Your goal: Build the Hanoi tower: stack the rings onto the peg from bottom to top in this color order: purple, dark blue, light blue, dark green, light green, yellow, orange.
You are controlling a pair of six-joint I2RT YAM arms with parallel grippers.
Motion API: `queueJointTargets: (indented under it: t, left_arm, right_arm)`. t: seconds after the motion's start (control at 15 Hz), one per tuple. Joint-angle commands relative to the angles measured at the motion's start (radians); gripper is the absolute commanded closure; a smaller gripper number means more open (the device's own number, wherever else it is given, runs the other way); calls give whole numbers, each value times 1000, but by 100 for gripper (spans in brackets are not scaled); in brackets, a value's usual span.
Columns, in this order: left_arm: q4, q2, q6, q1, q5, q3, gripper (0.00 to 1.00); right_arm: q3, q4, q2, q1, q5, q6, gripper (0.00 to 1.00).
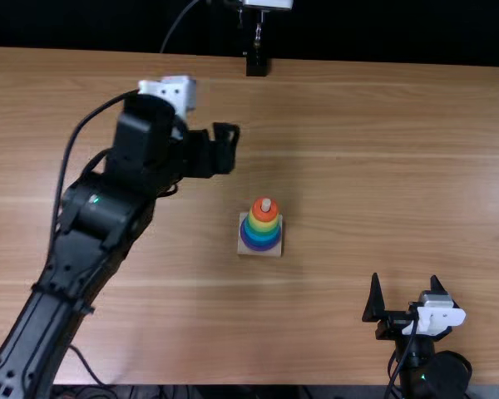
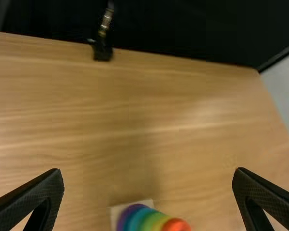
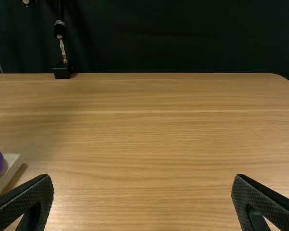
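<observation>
Well, the left gripper (image 1: pixel 224 150) hangs up over the bench (image 1: pixel 382 166), with its two fingers wide apart and nothing between them. The right gripper (image 1: pixel 405 278) is down by the near edge, wide open too, and it has hold of nothing. Between the two, near the middle of the bench, the rings (image 1: pixel 259 232) sit in a neat pile on a pale square base (image 1: pixel 260 252). Orange is on top, with yellow under it, then green and blue, and purple at the bottom. The tip of the peg (image 1: pixel 266 204) pokes up through the orange one. The bench is light brown wood with long thin stripes, some soft shiny bits, and a dim shadow beside the pile. At the far edge is a small black block (image 1: pixel 256 65) with a metal rod (image 1: pixel 258 33) above it. Behind that hangs a big dark cloth (image 3: pixel 183 38). Some black wires (image 1: pixel 83 392) lie past the near edge.
</observation>
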Motion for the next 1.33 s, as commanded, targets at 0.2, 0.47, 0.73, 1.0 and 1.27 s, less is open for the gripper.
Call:
queueJointTargets:
  t: [0.2, 0.47, 0.73, 1.0, 1.27]
  left_arm:
    - [56, -332, 168, 192, -110, -350, 0]
    - [225, -688, 394, 330, -77, -742, 0]
    - [360, -1061, 398, 321, -55, -1134, 0]
    - [361, -1348, 391, 313, -59, -1374, 0]
    - [352, -1487, 387, 313, -59, -1484, 0]
  right_arm:
    - [-46, -73, -13, -3, 14, 0, 0]
    - [-44, -73, -13, -3, 14, 0, 0]
    - [-44, -75, -13, -3, 14, 0, 0]
    - [-44, -75, -13, -3, 14, 0, 0]
    - [-44, -73, -13, -3, 14, 0, 0]
